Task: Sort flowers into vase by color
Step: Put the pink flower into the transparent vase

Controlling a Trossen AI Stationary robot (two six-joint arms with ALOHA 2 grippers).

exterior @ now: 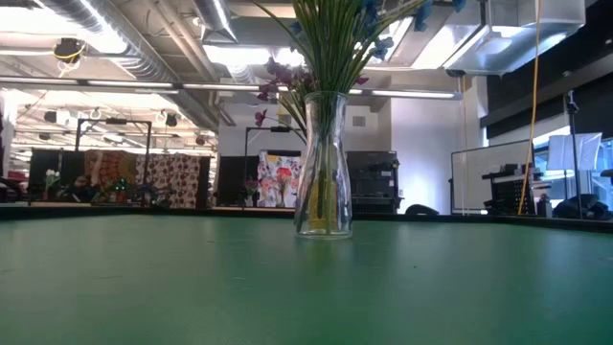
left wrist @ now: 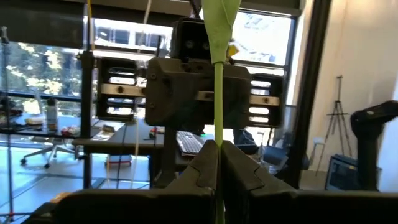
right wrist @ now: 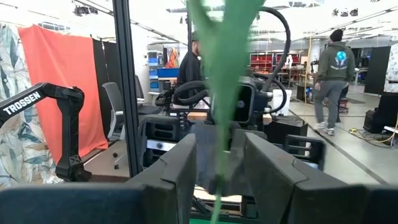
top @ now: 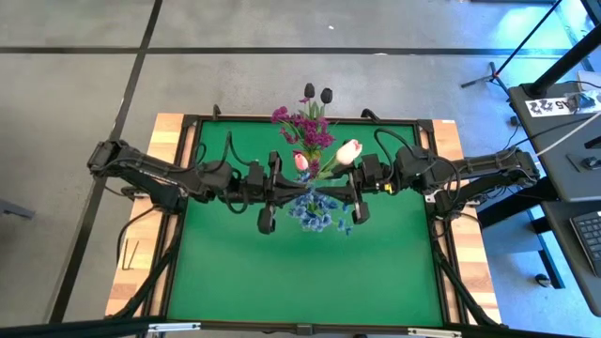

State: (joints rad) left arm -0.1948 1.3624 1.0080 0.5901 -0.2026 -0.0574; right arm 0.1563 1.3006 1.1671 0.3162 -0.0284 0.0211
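A clear glass vase stands on the green table and holds a bunch of green stems. From above I see magenta sprays, two near-black tulip buds, two pale pink tulip buds and blue sprays fanning out over it. Both arms meet above the vase. My left gripper comes from the table's left and is shut on a green stem. My right gripper comes from the right and is open, with a green leaf and stem standing between its fingers. Neither gripper shows in the low view. My left gripper pinches one thin green flower stem between its two fingers. The fingers come level from the table's left and lie across the stem. The stem stands upright, with a leaf above the hold; which blossom it carries I cannot tell.
The green mat stretches toward the near edge in front of the vase. A dark frame rims the table. The two grippers face each other closely over the vase. People and equipment stand in the room beyond.
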